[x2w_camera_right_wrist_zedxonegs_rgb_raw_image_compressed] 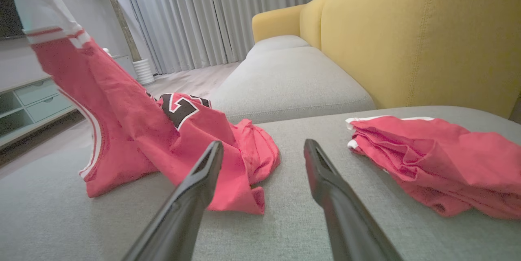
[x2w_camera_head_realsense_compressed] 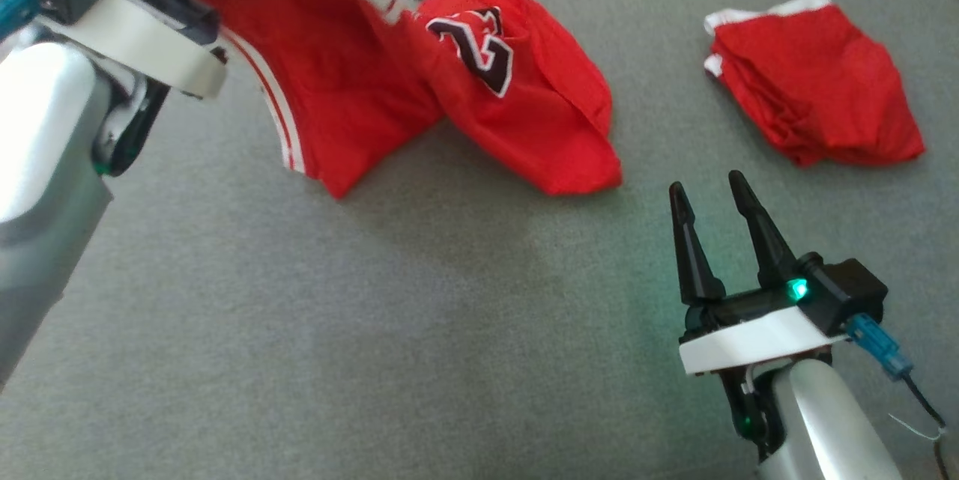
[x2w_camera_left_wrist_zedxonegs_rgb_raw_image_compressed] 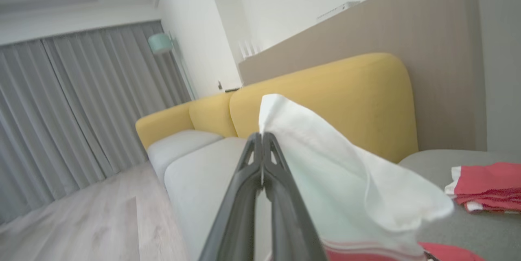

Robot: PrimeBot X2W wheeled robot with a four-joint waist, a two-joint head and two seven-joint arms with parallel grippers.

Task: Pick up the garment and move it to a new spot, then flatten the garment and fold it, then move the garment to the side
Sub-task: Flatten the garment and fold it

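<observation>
The red jersey (x2w_camera_head_realsense_compressed: 517, 105), with a black-and-white number and white trim, is partly lifted off the grey cushion (x2w_camera_head_realsense_compressed: 374, 330); its lower part still rests there. My left gripper (x2w_camera_left_wrist_zedxonegs_rgb_raw_image_compressed: 261, 137) is shut on the jersey's white edge (x2w_camera_left_wrist_zedxonegs_rgb_raw_image_compressed: 346, 187), held up at the far left, with its wrist (x2w_camera_head_realsense_compressed: 142, 31) at the head view's top left. In the right wrist view the jersey (x2w_camera_right_wrist_zedxonegs_rgb_raw_image_compressed: 163, 139) hangs from the upper left down to the cushion. My right gripper (x2w_camera_head_realsense_compressed: 708, 192) stands open and holds nothing, low over the cushion, just right of the jersey's bottom end.
A second red garment (x2w_camera_head_realsense_compressed: 817, 83) lies folded at the cushion's far right. A yellow sofa backrest (x2w_camera_right_wrist_zedxonegs_rgb_raw_image_compressed: 407, 41) rises behind it, with grey seats (x2w_camera_right_wrist_zedxonegs_rgb_raw_image_compressed: 285, 77) beyond. Past the cushion's left edge are wooden floor, curtains (x2w_camera_right_wrist_zedxonegs_rgb_raw_image_compressed: 203, 16) and a low cabinet (x2w_camera_right_wrist_zedxonegs_rgb_raw_image_compressed: 32, 102).
</observation>
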